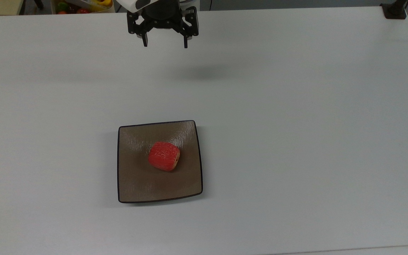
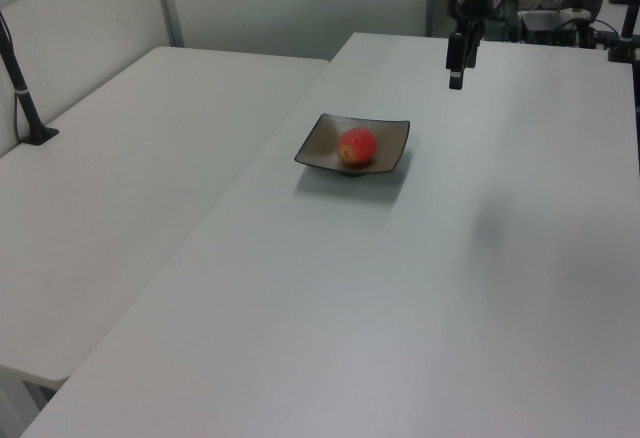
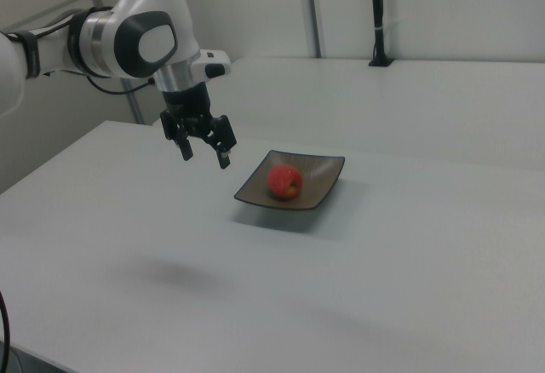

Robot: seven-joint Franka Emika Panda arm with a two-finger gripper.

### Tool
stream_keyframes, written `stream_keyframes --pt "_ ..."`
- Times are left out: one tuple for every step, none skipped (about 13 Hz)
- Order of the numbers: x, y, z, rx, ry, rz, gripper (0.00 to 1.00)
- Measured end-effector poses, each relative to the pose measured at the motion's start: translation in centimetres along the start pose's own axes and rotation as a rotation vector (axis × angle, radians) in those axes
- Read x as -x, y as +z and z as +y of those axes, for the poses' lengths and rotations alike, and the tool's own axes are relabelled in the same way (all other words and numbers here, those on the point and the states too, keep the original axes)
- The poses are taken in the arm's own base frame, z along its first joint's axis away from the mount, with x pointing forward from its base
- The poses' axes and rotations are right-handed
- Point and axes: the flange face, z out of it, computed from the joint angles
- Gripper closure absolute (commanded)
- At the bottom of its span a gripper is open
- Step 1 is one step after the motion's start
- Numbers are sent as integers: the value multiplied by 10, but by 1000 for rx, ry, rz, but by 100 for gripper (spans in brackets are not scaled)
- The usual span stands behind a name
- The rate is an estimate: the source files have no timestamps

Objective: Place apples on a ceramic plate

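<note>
A small red apple (image 1: pixel 164 156) lies on its side in the middle of the square brown ceramic plate (image 1: pixel 136 184); the apple (image 2: pixel 357 145) and plate (image 2: pixel 320 138) also appear in the left view, and the apple (image 3: pixel 284 181) on the plate (image 3: pixel 324 175) in the right view. My gripper (image 1: pixel 165 44) hangs open and empty high above the table, far from the plate toward the top view's top edge. It is also in the left view (image 2: pixel 456 80) and the right view (image 3: pixel 205 157), well clear of the apple.
A white table (image 1: pixel 296 124) carries the plate, with a second white table (image 2: pixel 130 158) beside it in the left view. A box of mixed-colour fruits (image 1: pixel 80 5) sits past the top view's top edge. Black posts (image 1: pixel 395 9) stand at the table corners.
</note>
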Motion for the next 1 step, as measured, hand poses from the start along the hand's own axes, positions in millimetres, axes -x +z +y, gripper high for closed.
stream_keyframes --pt "0 0 0 0 0 -1 0"
